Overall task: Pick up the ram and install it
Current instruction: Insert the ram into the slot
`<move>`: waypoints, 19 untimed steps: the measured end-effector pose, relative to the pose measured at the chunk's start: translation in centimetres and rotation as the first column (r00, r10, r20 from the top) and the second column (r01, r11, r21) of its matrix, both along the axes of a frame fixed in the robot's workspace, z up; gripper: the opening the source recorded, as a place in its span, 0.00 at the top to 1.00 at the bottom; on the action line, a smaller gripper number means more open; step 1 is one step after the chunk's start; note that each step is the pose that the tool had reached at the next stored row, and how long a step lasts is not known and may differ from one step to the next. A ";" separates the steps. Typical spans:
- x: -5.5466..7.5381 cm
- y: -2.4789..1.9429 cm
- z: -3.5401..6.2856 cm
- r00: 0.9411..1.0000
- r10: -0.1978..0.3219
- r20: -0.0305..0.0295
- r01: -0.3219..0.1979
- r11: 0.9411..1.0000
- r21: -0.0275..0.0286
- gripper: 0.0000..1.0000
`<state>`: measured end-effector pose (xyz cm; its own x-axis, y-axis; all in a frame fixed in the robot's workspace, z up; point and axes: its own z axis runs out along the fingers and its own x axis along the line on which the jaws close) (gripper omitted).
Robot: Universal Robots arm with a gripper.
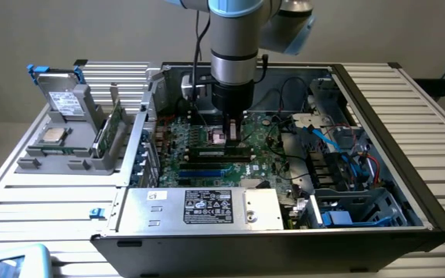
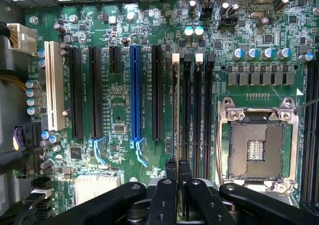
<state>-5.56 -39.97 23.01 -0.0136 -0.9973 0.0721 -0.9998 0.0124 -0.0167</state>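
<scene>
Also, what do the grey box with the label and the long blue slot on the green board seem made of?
The grey labelled box looks like bare sheet metal: dull sheen, punched holes. The long blue slot is probably moulded plastic: even, matte colour.

Locate the ram inside the open computer case: a long, narrow stick carrying a row of dark chips. It stands on its long edge, running across the exterior view from left to right, at the memory slots beside the CPU socket. In the wrist view you see it edge-on as a thin line along the slot farthest from that socket. The gripper is closed on its upper edge. You cannot tell whether it is fully seated.
</scene>
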 end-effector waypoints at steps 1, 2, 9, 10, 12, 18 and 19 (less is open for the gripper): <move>0.0 0.00 -0.05 1.000 0.000 0.000 0.000 1.000 0.000 0.87; 0.0 0.00 -0.08 1.000 0.000 0.001 0.000 1.000 0.000 0.87; -0.1 0.00 -0.21 1.000 0.000 0.003 0.000 1.000 0.000 0.87; -0.1 0.00 -0.21 1.000 0.000 0.003 0.000 1.000 0.000 0.87; -0.1 0.00 -0.21 1.000 0.000 0.004 0.000 1.000 0.000 0.87; -0.1 0.00 -0.20 1.000 0.003 0.006 -0.003 1.000 0.000 0.87; -0.1 0.00 -0.20 1.000 0.004 0.008 -0.004 1.000 0.000 0.87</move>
<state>-5.67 -39.97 22.80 -0.0100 -0.9973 0.0721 -0.9997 0.0083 -0.0243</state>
